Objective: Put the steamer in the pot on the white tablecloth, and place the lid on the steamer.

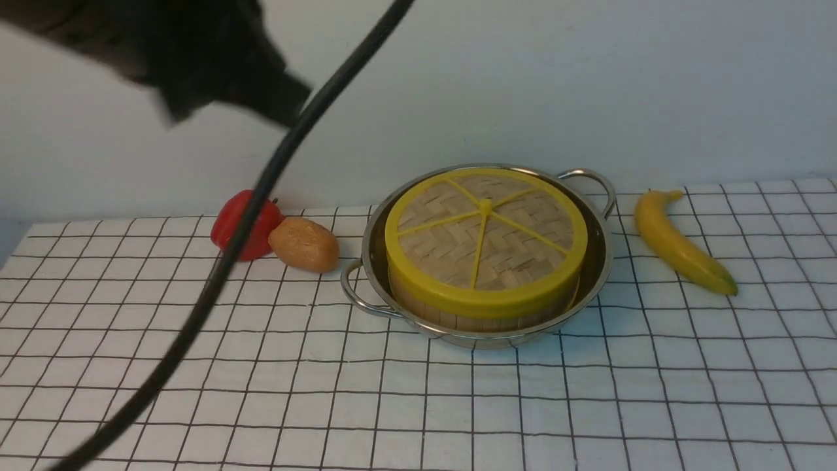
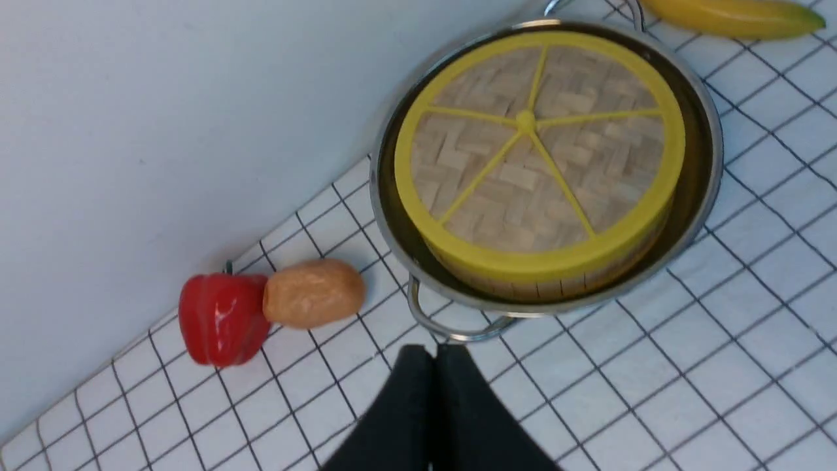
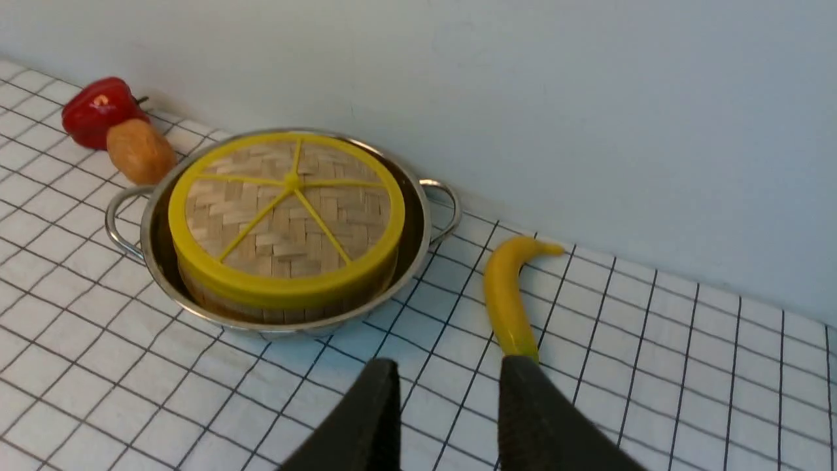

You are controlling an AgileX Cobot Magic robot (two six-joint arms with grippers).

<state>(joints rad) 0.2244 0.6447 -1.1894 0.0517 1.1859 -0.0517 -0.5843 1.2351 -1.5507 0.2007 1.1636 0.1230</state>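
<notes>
A steel pot (image 1: 592, 261) sits on the white tablecloth (image 1: 458, 405), with the steamer (image 1: 458, 317) inside and the lid (image 1: 484, 235) flat on top. Both steps look done. The left gripper (image 2: 435, 350) is pressed closed and empty, the right gripper (image 3: 450, 366) parted and empty, both clear of the pot.

A staged test setup is suggested. A gridded white tablecloth (image 1: 588, 405) is laid against a bare pale wall (image 1: 588, 78).

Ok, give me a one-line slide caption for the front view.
Lid on the steamer in the pot on the white tablecloth, banana to its right.
</notes>
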